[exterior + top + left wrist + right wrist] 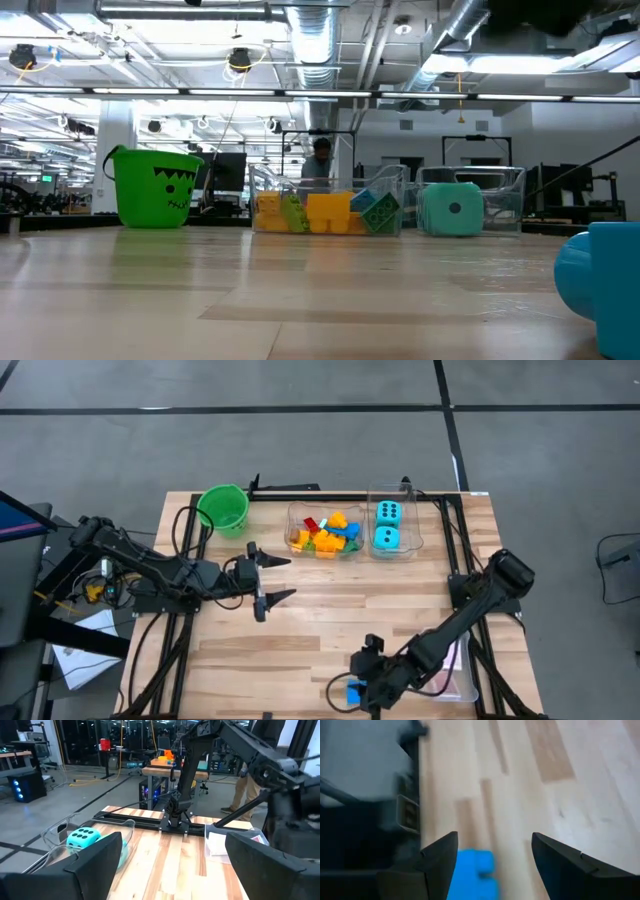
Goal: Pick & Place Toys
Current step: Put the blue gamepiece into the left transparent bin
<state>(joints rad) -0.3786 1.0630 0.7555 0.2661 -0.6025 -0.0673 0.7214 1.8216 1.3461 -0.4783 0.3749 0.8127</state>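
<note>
A blue building block (pixel 354 693) lies on the wooden table (pixel 310 630) near its front edge, close to the low camera, where it looms as a blue shape at the right of that view (pixel 600 280). The right gripper (pixel 367 695) hangs just over it, fingers spread, with the block (pixel 472 875) showing beside one finger rather than pinched. Well apart, at the back of the table, a clear tub (pixel 325 532) holds the mixed yellow, orange, red, green and blue blocks (pixel 328 535), and beside it a second clear tub (pixel 394 530) holds two cyan dice (pixel 388 526). A green bucket (pixel 223 509) stands left of the tubs. The left gripper (pixel 270 578) waits over the table's left middle, its fingers spread and holding nothing.
</note>
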